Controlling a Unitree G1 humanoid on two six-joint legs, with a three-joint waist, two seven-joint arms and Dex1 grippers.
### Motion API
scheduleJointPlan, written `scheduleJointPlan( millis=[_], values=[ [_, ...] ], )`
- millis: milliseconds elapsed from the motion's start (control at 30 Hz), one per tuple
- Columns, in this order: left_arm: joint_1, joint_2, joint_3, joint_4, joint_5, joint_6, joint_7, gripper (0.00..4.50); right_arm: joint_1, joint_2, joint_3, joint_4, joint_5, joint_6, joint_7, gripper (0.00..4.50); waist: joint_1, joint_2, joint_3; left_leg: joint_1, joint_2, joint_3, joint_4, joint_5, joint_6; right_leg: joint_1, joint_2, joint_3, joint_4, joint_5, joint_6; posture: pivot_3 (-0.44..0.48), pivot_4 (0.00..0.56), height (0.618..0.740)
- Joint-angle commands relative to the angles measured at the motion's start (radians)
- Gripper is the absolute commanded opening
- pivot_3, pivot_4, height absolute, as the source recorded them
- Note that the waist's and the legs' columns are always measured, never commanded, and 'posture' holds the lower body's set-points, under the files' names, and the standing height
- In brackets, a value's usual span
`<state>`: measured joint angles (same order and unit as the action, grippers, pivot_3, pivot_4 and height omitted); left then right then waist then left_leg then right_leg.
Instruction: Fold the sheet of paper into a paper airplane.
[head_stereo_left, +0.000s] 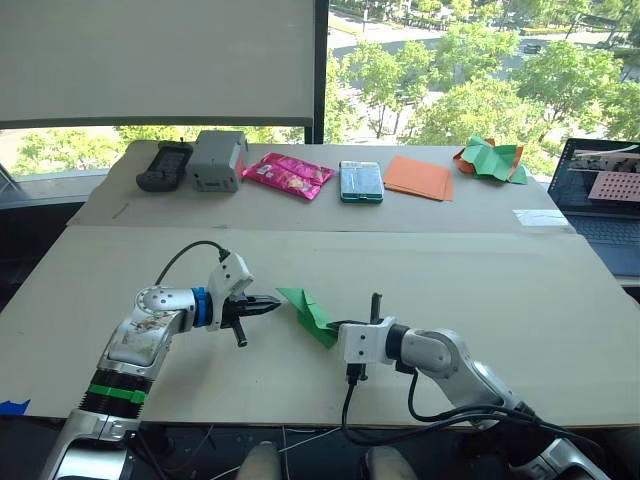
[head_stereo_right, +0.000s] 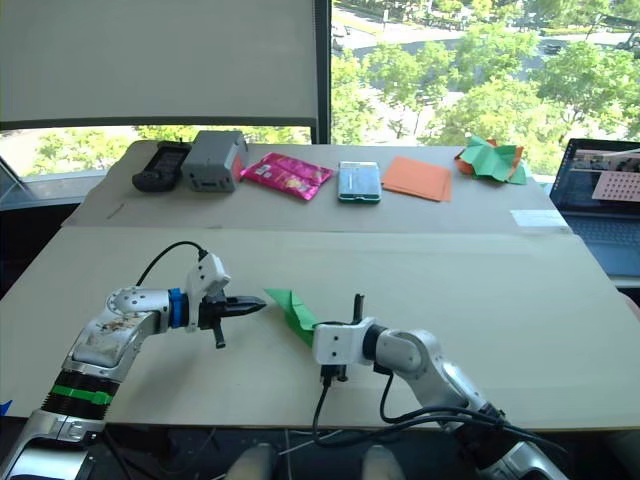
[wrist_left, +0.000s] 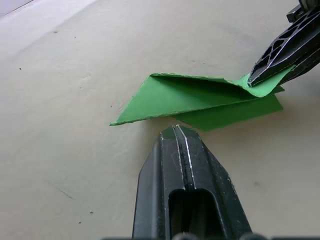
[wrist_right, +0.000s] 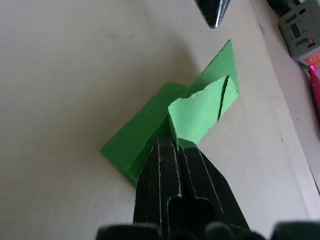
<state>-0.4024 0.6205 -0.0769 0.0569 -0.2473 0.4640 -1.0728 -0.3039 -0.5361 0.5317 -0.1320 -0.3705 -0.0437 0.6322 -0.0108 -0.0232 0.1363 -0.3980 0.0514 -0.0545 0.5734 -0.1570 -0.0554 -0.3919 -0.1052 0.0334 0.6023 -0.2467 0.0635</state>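
Green paper (head_stereo_left: 308, 313), folded to a pointed wedge w/ a raised flap, lies mid-table (head_stereo_left: 520, 300), pinched at one end by the R gripper (wrist_right: 172, 142), while the L gripper (wrist_left: 176, 131), fingers closed & empty, sits just beside its tip; a push could tear or uncrease it.

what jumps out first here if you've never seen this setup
The green paper, folded to a wedge, sits mid-table with the right gripper shut on one end. The left gripper points at its tip, fingers closed, not touching. A crumpled green-and-orange heap lies at the far right.
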Motion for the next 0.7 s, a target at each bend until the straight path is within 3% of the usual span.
scheduleJointPlan(
  millis=[33,700],
  values=[
    [-0.053,-0.015,0.011,-0.019,-0.030,0.002,0.005,0.00,-0.012,0.001,-0.010,-0.010,-0.020,-0.037,0.008,0.05,0.001,-0.001,0.000,0.000,0.000,0.000,0.000,0.000,0.000,0.000,0.000,0.000,0.000,0.000,0.000,0.000,0.150,0.706],
    [-0.093,-0.127,-0.151,0.156,0.070,-0.120,0.011,0.00,0.005,0.035,-0.023,-0.044,-0.021,0.002,0.075,0.05,-0.002,-0.001,0.000,0.002,0.000,0.000,0.001,0.004,0.007,0.004,0.000,0.000,0.001,0.000,0.000,0.000,0.150,0.706]
  ],
)
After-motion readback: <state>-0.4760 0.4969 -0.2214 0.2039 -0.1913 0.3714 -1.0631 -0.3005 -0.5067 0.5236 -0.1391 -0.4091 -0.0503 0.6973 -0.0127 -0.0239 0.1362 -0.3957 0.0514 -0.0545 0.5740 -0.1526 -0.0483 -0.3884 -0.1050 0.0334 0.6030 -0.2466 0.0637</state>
